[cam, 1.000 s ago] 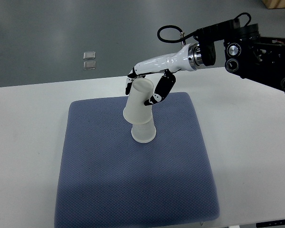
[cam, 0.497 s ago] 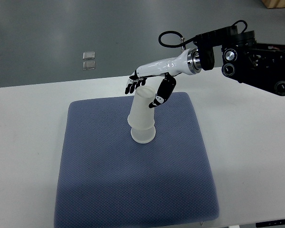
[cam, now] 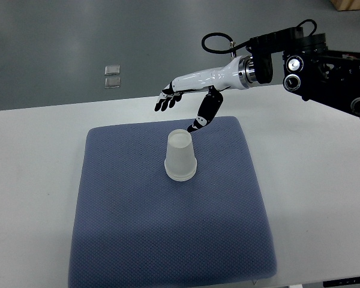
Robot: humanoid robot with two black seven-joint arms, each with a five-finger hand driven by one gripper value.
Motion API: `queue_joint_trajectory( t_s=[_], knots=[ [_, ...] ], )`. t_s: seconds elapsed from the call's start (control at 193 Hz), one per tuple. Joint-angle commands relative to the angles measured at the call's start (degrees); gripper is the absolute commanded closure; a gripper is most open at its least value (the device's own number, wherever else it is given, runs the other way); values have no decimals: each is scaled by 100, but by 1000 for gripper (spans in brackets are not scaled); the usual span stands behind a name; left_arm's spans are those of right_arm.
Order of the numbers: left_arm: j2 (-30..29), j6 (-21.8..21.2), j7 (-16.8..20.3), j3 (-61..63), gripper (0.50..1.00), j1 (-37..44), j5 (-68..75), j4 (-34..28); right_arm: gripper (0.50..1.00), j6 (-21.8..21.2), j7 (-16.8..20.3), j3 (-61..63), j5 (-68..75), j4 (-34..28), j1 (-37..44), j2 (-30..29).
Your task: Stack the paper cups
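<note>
Two white paper cups [cam: 180,156] stand upside down, one nested over the other, near the middle of the blue mat [cam: 168,234]. My right hand [cam: 181,111] hovers above and behind the stack, fingers spread and thumb hanging down, holding nothing. It is apart from the cups. The left arm does not show.
The mat lies on a white table [cam: 36,174]. My right arm's black housing [cam: 327,69] fills the upper right. Two small clear squares [cam: 113,75] lie on the grey floor beyond the table's far edge.
The hand let go of the upper cup, which dropped fully over the lower one and now stands straight. The hand then opened and moved slightly, staying at about the same height.
</note>
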State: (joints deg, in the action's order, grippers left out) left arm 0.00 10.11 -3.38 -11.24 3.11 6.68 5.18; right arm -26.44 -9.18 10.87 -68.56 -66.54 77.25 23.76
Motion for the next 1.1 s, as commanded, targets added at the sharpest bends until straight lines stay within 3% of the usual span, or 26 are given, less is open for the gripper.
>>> queue_joint_trajectory(
  t_s=[0.0,0.311,0.642,0.829,1.016,1.093],
  knots=[
    [0,0,-5,-1,500,-4,0,0,619,68,-5,319,194,97,-175,24],
    [0,0,4,-1,500,-4,0,0,613,86,101,899,1767,1064,-1151,-29],
    [0,0,4,-1,500,5,0,0,613,86,312,1172,5387,2830,-2030,-503],
    [0,0,4,-1,500,5,0,0,613,218,707,1189,6750,3147,-2504,-829],
    [0,0,4,-1,500,-4,0,0,609,244,655,1225,7084,3155,-2698,-899],
    [0,0,-5,8,500,-4,0,0,585,227,655,1321,7076,3155,-2698,-890]
  ],
)
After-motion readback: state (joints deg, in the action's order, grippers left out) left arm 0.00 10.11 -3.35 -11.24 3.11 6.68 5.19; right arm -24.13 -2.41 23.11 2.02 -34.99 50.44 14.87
